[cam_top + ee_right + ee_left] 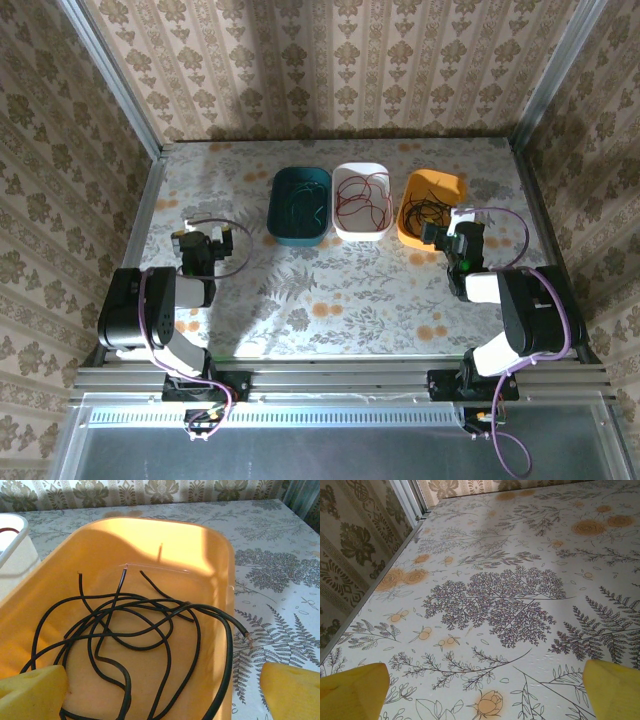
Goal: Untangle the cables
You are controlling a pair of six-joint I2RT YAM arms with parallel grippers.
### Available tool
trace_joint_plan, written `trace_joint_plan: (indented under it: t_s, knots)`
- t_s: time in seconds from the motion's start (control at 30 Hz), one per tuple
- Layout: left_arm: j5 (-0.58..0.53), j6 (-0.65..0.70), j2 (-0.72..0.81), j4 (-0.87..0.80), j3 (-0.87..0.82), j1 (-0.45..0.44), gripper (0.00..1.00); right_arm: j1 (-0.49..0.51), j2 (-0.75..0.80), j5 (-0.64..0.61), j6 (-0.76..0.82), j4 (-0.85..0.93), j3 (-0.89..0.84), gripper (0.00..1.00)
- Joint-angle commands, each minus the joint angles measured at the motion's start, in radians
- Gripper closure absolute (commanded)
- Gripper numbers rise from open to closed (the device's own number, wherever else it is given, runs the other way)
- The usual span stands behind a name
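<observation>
The cables lie sorted by colour in three trays at the back of the table. Green cables (300,210) are in the teal tray (275,205), red cables (365,195) in the white tray (345,232), and black cables (428,212) in the orange tray (412,190). My right gripper (448,232) hovers open at the near edge of the orange tray (165,525), above the looping black cables (229,645), one bare end of which hangs over the right rim. My left gripper (205,245) stands open over bare table at the left, its yellow fingertips (355,692) wide apart with nothing between them.
The white tray's corner (12,545) sits just left of the orange one. Patterned walls and metal frame posts (410,500) close in the table on three sides. Floral tablecloth (340,290) stretches between the two arms.
</observation>
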State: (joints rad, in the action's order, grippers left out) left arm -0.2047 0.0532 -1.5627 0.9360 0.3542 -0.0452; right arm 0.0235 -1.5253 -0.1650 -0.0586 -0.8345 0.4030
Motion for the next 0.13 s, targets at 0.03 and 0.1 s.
trace_joint_plan:
  t_s: [0.03,0.1]
  knots:
    - [0.016,-0.011,0.001,0.035,0.019,0.003,0.0,-0.005,-0.006,0.023,0.002,-0.021,0.004,0.0]
    - [0.016,-0.012,0.001,0.034,0.018,0.002,0.0,-0.002,-0.004,0.035,0.01,-0.027,0.0,0.0]
